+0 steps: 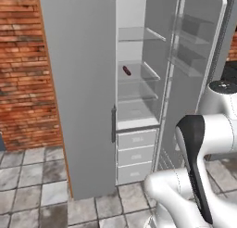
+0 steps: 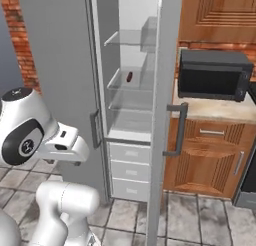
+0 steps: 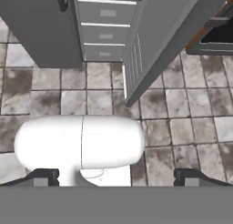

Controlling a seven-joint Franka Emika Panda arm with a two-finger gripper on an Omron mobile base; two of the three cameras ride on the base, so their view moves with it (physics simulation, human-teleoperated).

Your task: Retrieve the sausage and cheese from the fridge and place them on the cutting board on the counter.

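The grey fridge (image 1: 83,83) stands with its door (image 1: 185,74) swung wide open, showing a white interior with clear shelves. The sausage (image 1: 126,70), a small dark reddish link, lies on a middle shelf and also appears in the right base view (image 2: 129,76). The cheese and the cutting board are out of view. The beige counter (image 2: 220,109) runs to the right of the fridge. My gripper (image 3: 116,178) is open, with its fingertips (image 3: 45,177) wide apart and nothing between them. It hangs low in front of the fridge and looks down at the tiled floor, far below the sausage's shelf.
The open fridge door (image 2: 162,115) juts out between the fridge and the brown cabinets (image 2: 210,155). A black microwave (image 2: 214,74) sits on the counter. White fridge drawers (image 3: 105,34) lie below the shelves. A brick wall (image 1: 23,69) is at the left.
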